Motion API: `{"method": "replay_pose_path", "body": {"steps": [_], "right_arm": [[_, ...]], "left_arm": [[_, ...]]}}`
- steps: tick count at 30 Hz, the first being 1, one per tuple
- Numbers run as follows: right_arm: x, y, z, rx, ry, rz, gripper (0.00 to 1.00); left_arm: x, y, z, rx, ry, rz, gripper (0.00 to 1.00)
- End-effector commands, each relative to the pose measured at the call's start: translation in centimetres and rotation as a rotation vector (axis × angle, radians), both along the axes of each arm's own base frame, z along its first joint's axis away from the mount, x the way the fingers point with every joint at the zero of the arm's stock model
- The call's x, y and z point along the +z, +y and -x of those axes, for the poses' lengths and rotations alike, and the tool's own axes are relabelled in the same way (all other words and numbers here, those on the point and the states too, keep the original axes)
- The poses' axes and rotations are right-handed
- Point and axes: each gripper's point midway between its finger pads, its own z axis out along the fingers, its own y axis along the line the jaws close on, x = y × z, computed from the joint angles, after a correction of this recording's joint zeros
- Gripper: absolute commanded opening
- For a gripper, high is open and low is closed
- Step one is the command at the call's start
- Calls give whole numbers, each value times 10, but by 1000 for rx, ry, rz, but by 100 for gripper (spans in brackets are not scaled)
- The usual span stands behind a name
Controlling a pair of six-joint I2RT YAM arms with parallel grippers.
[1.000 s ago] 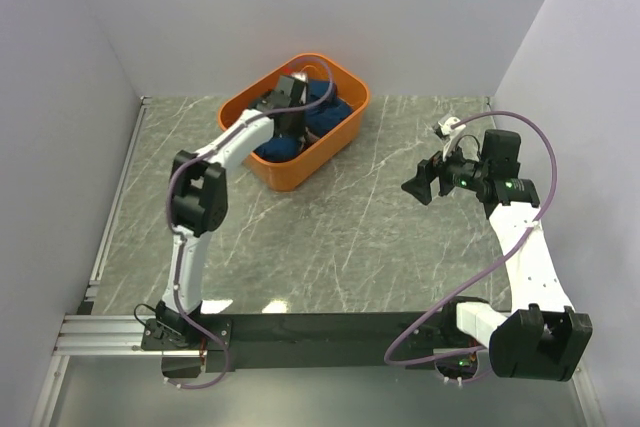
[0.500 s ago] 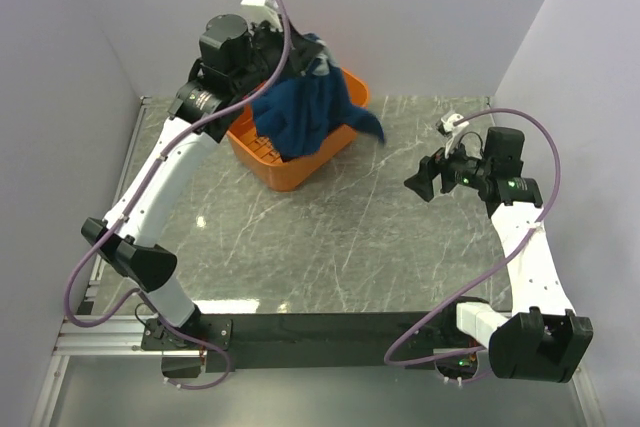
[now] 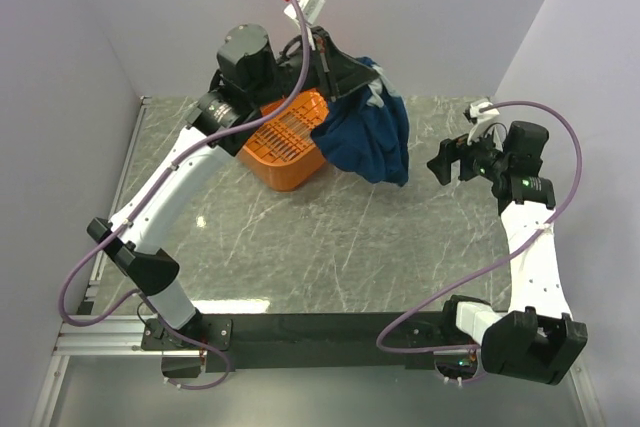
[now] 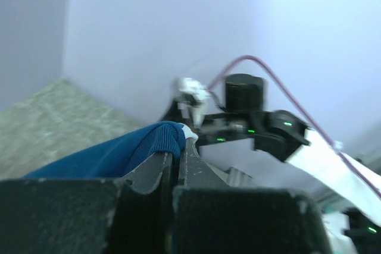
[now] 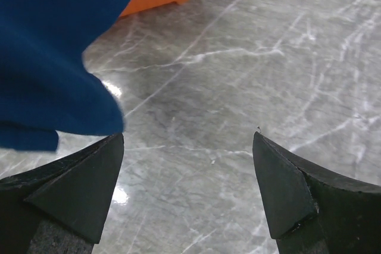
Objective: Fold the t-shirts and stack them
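Left gripper (image 3: 352,75), clamped on a dark blue t-shirt (image 3: 372,142), holds it hanging over the far table (image 3: 330,237), right of the orange basket (image 3: 283,142). Right gripper (image 3: 446,159) hovers wide-jawed and empty. No folded shirt is visible, so folding and stacking appear entirely ahead.

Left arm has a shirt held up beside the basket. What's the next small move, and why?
Probably lower the left arm so the t-shirt drapes onto the table. The left jaws are shut on it, and it hangs bunched in the air, right of the orange basket. The right jaws stand open beside it, ready to take a free edge.
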Motion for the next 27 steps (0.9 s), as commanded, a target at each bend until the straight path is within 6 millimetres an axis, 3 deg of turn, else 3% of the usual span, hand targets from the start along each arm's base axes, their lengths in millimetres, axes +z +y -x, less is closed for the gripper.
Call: {"method": "replay_pose_path", "body": {"steps": [1,6,8,12,14,17,18,20,21,22,24,25,27], "right_arm": [[36,-13,-8,-54,-110,21,94],[38,-20,-8,-82,-118,30,95],[39,-24,-9,-103,-120,31,95],[41,-35,-11,-156,-126,40,95],[41,-38,-11,-169,-127,39,96],[41,-40,-10,-177,-129,43,96],[39,-41,-11,-176,-125,50,96],[36,-41,-10,-170,-119,58,96],[33,-41,-9,-166,-115,67,96],[31,-41,-9,-163,-111,71,96],[24,-41,-8,-151,-102,81,96],[20,-39,-7,-143,-91,81,96],[14,-34,-6,-103,-80,74,96]], "left_arm": [[66,0,60,-159,-135,162,0],[96,-15,98,-255,-193,214,0],[99,-20,106,-277,-199,225,0],[89,-25,100,-258,-186,210,0],[69,-32,88,-228,-162,168,1],[22,-45,70,-192,-100,65,1],[-8,-49,65,-188,-58,11,1],[-48,-50,59,-168,-14,-75,15],[-85,-50,57,-164,37,-144,25],[-107,-48,56,-155,67,-192,46],[-166,-33,52,-82,150,-318,63],[-182,-26,51,-55,168,-349,72],[-205,-2,52,40,185,-390,79]]}}
